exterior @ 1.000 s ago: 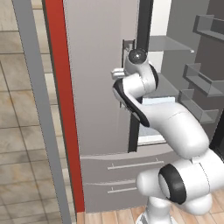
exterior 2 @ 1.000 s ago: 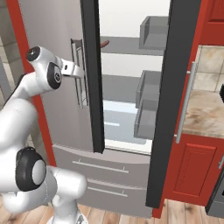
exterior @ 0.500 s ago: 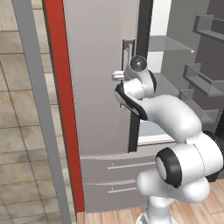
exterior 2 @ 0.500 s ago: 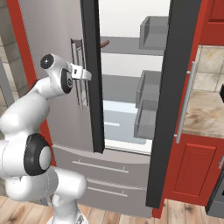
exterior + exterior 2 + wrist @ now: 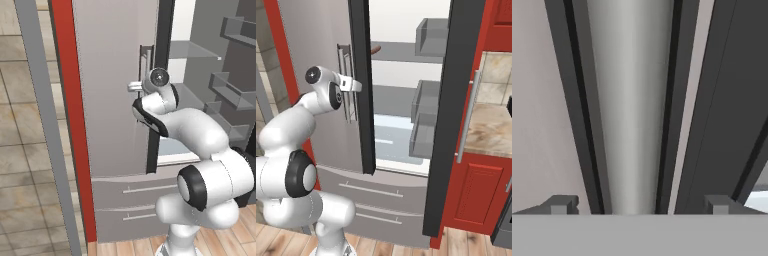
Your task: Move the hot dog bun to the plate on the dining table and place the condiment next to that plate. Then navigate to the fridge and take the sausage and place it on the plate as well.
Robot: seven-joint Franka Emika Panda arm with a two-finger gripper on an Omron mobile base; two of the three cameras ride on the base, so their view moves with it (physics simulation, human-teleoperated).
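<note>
At about eight o'clock in the hand view sits one of the fingers (image 5: pixel 559 204), the fridge (image 5: pixel 110 100) handle (image 5: pixel 632 105) running between the spread, empty pair. Rightward in the right base view, the sausage (image 5: pixel 375 49) peeks out at twelve o'clock on a high shelf (image 5: pixel 401 52). It looks light, firm and prone to roll (grip it mid-length across its girth); wood floor (image 5: pixel 471 240) below, red cabinet (image 5: pixel 473 195) at four o'clock.
</note>
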